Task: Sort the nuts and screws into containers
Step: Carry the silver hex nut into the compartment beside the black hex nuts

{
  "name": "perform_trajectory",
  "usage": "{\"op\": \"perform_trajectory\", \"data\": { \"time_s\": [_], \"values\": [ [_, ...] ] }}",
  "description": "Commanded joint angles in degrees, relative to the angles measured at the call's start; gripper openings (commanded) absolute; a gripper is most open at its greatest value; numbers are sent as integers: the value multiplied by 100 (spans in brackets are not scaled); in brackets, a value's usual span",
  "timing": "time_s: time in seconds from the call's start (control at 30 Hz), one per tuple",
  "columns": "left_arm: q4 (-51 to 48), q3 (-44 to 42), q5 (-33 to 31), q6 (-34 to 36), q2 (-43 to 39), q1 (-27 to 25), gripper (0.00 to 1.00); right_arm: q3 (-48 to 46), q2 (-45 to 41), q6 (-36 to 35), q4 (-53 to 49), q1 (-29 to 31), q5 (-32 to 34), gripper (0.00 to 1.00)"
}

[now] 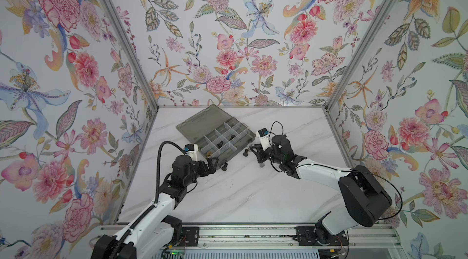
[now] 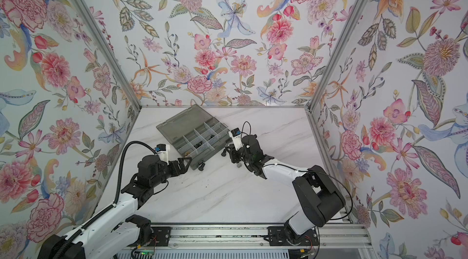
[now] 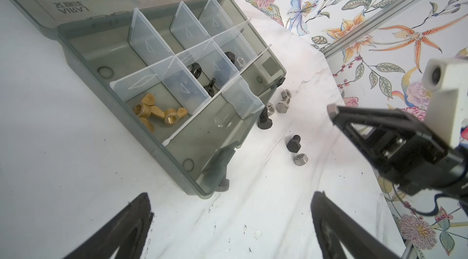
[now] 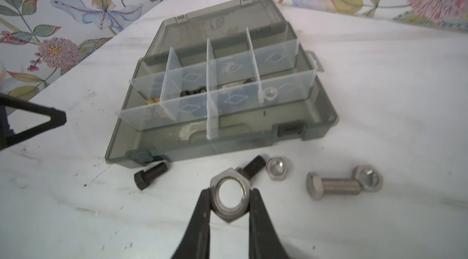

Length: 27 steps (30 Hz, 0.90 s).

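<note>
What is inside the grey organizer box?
Brass wing nuts occupy one middle-row compartment, black nuts the next, a silver nut with a black piece the third. Clear dividers blur parts of them; the other compartments look empty.

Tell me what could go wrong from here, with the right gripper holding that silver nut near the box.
1. The right gripper pinches the silver nut only at its fingertips, so it may slip or twist out in transit.
2. The clear dividers stand above the box wall; lowering fingers could catch one.
3. The open left gripper sits close to the box corner and might nudge it.
</note>
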Motion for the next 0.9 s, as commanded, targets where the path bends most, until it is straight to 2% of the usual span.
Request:
{"op": "perform_trajectory", "data": {
  "time_s": [0.0,0.27,0.4,0.6,0.87],
  "values": [
    [-69,47,18,21,-57,62,99,792,570,-463,-465,-204,-344,1],
    [-69,56,5,-2,-83,64,99,2912,2150,-659,-992,-447,-458,1],
    [-69,47,24,2,-73,58,99,3629,2884,-605,-1139,-470,-473,1],
    [-77,47,9,20,-90,63,99,4002,3418,-491,-1189,-394,-475,2],
    [-1,47,22,12,-54,60,99,4021,3564,-561,-1305,-387,-399,5]
  ]
}}
